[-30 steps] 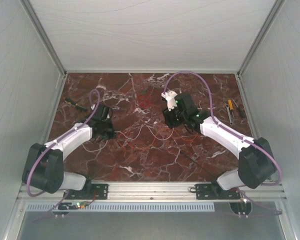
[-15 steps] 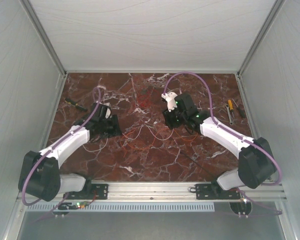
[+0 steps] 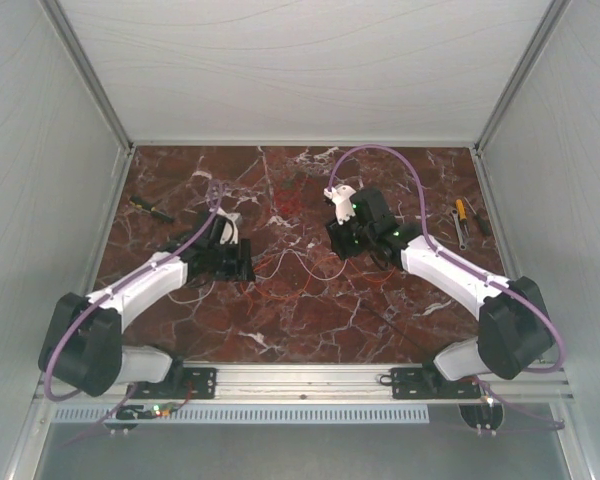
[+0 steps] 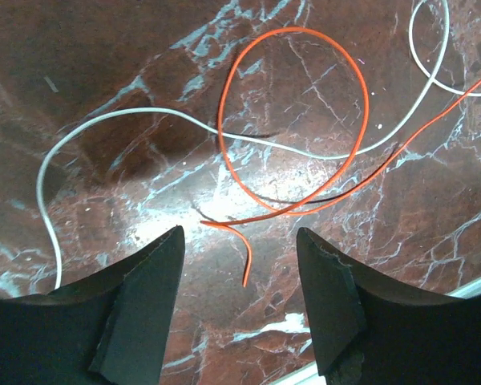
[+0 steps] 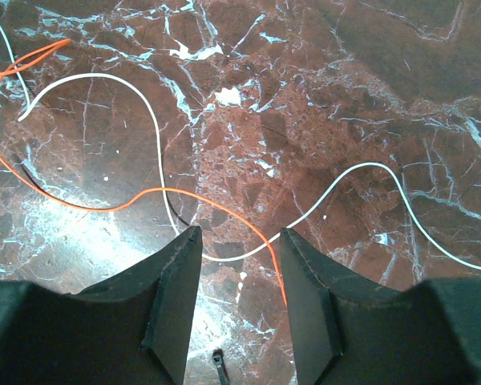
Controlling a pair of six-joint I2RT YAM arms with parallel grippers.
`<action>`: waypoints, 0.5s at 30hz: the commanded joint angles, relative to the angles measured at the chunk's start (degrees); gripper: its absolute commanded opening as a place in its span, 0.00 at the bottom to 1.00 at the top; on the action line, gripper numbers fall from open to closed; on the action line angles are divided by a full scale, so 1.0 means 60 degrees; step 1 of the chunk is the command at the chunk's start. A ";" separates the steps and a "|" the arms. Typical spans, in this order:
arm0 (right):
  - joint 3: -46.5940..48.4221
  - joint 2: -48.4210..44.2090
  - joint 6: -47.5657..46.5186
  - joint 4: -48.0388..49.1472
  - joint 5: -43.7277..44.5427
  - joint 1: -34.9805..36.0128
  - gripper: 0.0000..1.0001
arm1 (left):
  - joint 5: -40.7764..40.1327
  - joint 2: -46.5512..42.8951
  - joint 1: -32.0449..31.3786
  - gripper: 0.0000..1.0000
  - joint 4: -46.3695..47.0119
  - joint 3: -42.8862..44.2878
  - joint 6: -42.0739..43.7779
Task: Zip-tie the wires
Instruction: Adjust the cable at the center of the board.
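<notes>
The wires (image 3: 292, 262) lie in loose loops on the marble table (image 3: 310, 320) between the two arms. My left gripper (image 3: 244, 266) is at their left end. In the left wrist view it (image 4: 239, 233) is open, with the loose end of an orange wire (image 4: 361, 96) just ahead of the gap and a white wire (image 4: 128, 114) beyond. My right gripper (image 3: 342, 240) is open and low over the table. In its wrist view an orange wire (image 5: 80, 207) and a white wire (image 5: 156, 136) run across in front of the jaws (image 5: 240, 230). The black end of the zip tie (image 5: 218, 367) shows between the fingers.
A yellow-handled screwdriver (image 3: 461, 213) and a metal tool (image 3: 464, 236) lie at the table's right edge. A dark tool (image 3: 152, 208) lies at the far left. Grey walls close in both sides and the back. Purple cables (image 3: 400, 160) arch over the arms.
My left arm has moved a little to the right at the wires, and its gripper has gone from shut to open. The right arm has not moved.
</notes>
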 commanded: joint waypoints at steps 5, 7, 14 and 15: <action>-0.0059 -0.0231 0.0062 -0.0064 -0.0019 0.0069 0.41 | -0.0914 0.0835 -0.0239 0.52 0.0507 0.0106 0.0316; -0.0066 -0.0269 0.0030 -0.0087 0.0009 0.0062 0.41 | -0.1146 0.0926 -0.0239 0.49 0.0551 0.0088 0.0334; -0.0121 -0.0240 0.0020 -0.0077 0.0012 0.0060 0.41 | -0.0267 0.1049 -0.0239 0.36 0.1360 -0.0201 0.0407; -0.0118 -0.0245 0.0024 -0.0072 0.0008 0.0060 0.41 | -0.0202 0.1063 -0.0239 0.34 0.1467 -0.0234 0.0368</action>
